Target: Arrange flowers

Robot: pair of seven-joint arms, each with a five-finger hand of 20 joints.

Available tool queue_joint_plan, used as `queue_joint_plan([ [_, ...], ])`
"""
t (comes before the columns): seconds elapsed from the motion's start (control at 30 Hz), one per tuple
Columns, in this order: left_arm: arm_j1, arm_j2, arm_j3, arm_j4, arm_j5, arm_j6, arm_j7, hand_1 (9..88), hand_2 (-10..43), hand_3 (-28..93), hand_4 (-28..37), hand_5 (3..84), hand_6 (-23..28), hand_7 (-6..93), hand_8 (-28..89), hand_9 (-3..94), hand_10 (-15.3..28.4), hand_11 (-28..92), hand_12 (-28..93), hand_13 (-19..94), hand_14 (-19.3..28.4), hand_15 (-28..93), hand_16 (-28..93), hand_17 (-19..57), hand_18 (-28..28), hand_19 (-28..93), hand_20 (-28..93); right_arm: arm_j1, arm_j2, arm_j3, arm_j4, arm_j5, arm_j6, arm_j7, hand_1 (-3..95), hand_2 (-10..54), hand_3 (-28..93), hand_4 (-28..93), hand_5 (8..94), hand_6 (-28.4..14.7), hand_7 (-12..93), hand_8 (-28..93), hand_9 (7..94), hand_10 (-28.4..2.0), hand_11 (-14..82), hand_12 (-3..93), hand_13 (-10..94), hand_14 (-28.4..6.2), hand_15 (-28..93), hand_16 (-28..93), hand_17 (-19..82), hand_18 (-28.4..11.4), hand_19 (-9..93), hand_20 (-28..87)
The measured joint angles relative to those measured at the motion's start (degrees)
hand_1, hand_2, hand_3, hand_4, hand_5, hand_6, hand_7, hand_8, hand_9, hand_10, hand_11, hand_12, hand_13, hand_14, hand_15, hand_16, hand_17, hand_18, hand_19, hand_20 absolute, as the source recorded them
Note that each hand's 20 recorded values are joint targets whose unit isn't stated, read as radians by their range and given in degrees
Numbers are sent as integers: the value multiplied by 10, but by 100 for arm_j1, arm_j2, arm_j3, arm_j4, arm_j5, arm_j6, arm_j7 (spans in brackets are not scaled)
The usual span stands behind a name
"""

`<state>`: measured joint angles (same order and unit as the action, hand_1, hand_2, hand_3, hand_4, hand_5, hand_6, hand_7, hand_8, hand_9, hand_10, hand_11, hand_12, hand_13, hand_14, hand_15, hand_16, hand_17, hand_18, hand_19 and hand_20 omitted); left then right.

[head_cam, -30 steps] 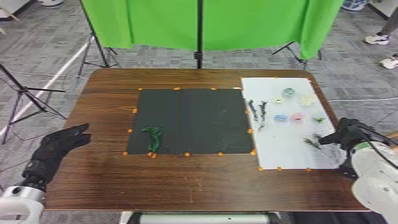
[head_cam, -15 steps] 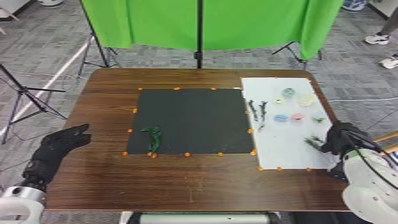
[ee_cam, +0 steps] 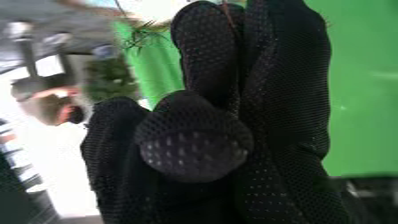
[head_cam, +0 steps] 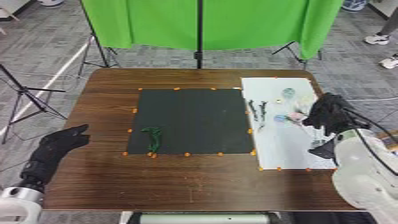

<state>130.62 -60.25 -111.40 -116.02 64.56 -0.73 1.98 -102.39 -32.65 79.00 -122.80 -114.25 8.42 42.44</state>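
Fingers of the right hand are drawn close together, with the thumb bent over against them, leaving little gap; in the right wrist view a thin, wispy sprig shows beyond the fingertips, and the grip looks like a light pinch on its stem, though the pinch point itself is hidden. The hand has moved forward from the near right part of the white sheet, where it was reaching by the loose sprigs, and now hangs over the sheet's right edge, beside the flower heads. That suggests the picking-up is done and the carrying has begun. Just past the fingers lie the pink flower and the blue flower, side by side; farther off are the small yellow flower and the pale green flower. Two dark stems lie along the sheet's left side. On the black mat, near its front left corner, the green stem piece is the only part placed, so the arrangement seems barely started. The next move probably calls for swinging left and setting the sprig against that green piece without brushing the flowers. The left hand stays by the table's left edge, fingers relaxed and empty.
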Motion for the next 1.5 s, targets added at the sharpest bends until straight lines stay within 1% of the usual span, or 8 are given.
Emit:
queue_joint_plan([
  [0.2,52,38,-62,-30,4,-30,-11,291,4,636,-207,471,69,85,-56,469,154,187,103,363,193,178,-10,54,141,154,151,1545,-301,-1723,63,63,50,-69,887,-95,-283,502,842,-36,267,202,937,-116,352,273,937,-6,618,221,750,-66,925,362],
  [0.43,65,84,-78,-47,25,-63,-34,290,3,634,-204,470,69,84,-55,467,154,186,103,362,193,175,-10,54,141,152,151,2648,-1289,-2964,563,118,44,-94,890,-95,-283,505,842,-36,268,205,937,-118,362,265,937,-4,624,212,756,-63,923,359],
  [0.63,97,86,-109,-81,42,-67,-69,288,0,635,-203,470,70,83,-55,467,154,185,103,362,194,175,-9,54,141,151,151,2934,-2112,-3374,948,128,44,-87,890,-95,-283,507,842,-37,269,205,937,-118,366,258,937,-3,627,206,759,-61,921,357],
  [0.9,118,98,-125,-95,59,-77,-122,287,-3,635,-203,468,71,81,-54,467,154,184,103,361,194,174,-8,53,142,151,151,3203,-2714,-4047,1483,298,175,-28,893,-95,-283,505,839,-40,272,204,937,-117,367,255,937,-1,628,200,763,-58,917,353],
  [1.13,124,106,-125,-105,74,-79,-127,287,-3,635,-204,470,71,80,-54,467,155,185,104,361,195,175,-8,52,142,150,151,3435,-2910,-4383,1710,870,448,-25,895,-95,-283,505,833,-42,276,205,937,-117,362,257,937,0,623,189,772,-49,902,344],
  [1.3,126,112,-127,-113,84,-79,-127,287,-3,633,-203,470,71,80,-54,466,154,184,104,361,195,175,-8,52,142,151,151,3585,-3024,-4442,1871,1532,841,-20,893,-95,-279,501,829,-45,278,202,937,-119,347,256,937,-2,607,177,779,-42,880,330],
  [1.47,142,112,-144,-128,88,-78,-126,286,-5,635,-202,470,72,80,-54,466,155,184,104,360,195,174,-9,52,142,151,151,3642,-3085,-4438,1994,2059,1170,-11,872,-95,-221,465,827,-49,276,195,936,-122,322,251,937,-8,579,165,785,-38,852,310],
  [1.5,142,112,-144,-128,88,-78,-126,286,-5,635,-202,469,72,80,-54,466,155,184,104,360,195,174,-8,52,142,151,151,3642,-3091,-4435,2011,2070,1193,-5,859,-95,-187,441,826,-51,272,193,936,-124,317,252,937,-10,573,167,785,-37,843,311],
])
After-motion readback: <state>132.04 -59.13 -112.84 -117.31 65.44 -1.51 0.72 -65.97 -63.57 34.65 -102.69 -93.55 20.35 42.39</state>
